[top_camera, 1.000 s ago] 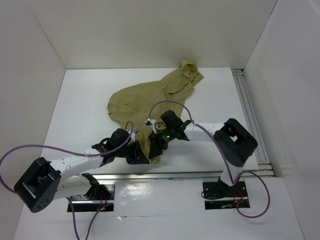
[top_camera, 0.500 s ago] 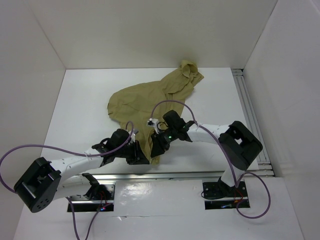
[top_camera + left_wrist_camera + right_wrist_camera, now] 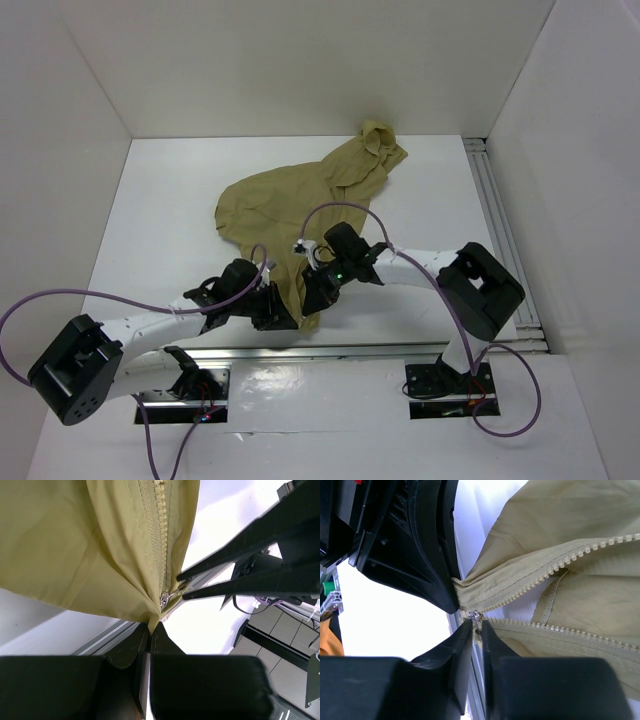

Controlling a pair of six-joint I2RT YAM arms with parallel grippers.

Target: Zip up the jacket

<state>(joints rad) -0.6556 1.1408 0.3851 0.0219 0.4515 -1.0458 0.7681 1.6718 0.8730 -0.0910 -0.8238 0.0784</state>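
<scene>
**A:** Top external view, and the jacket (image 3: 290,195) is sprawled across the white surface (image 3: 170,200). Its hood (image 3: 380,140) is up at the far edge, and the hem reaches down to the near edge where both arms meet.

**B:** Look at the left claw (image 3: 150,626)! It's clenched tight on the very bottom corner of the fabric, right below the zipper.

**A:** Over to the right wrist now. The right claw (image 3: 476,625) has its fingers pressed nearly together, closing around the little metal zipper pull (image 3: 475,615).

**B:** So the pull sits at the bottom of the track?

**A:** Right at the bottom. Two rows of zipper teeth (image 3: 570,550) fan apart from it, with white surface showing between them.

**B:** And the two claws?

**A:** Tip facing tip, just beside each other, with the zipper pull between them.
</scene>
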